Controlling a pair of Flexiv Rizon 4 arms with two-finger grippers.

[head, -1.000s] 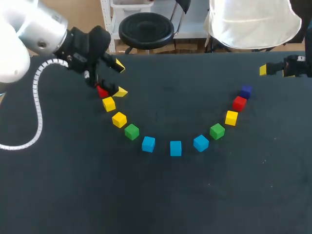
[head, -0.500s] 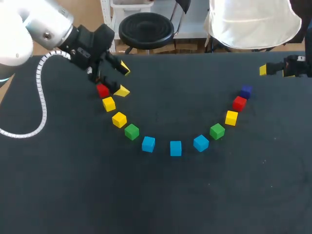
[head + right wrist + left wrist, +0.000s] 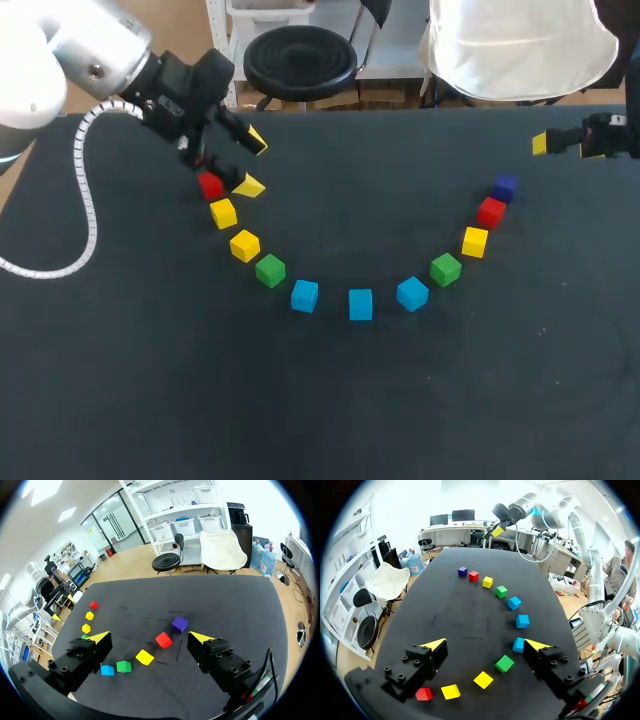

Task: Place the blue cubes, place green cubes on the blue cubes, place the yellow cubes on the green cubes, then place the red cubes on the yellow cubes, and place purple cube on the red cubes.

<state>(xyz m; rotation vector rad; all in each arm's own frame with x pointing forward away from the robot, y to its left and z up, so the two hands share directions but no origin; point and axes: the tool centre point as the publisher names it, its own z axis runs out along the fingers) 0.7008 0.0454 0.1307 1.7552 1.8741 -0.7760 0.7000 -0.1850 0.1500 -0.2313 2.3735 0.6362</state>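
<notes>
1. Red cube (image 3: 210,185) sits in the upper left of the frame, at the top of the arc's left end, just beside a yellow cube (image 3: 223,213). It rests on the table (image 3: 320,400), not in my grasp.
2. My left gripper (image 3: 250,163) is released, jaws wide. In the wrist view the cube lies beside one finger, not between the two.
3. Judgement: placement is still to be done. That finger is already well clear of the cube.
4. My left arm (image 3: 90,60) enters from the upper left, wrist angled down and right. My right gripper (image 3: 567,146) hangs open at the upper right edge, apart from the purple cube (image 3: 504,187).
</notes>
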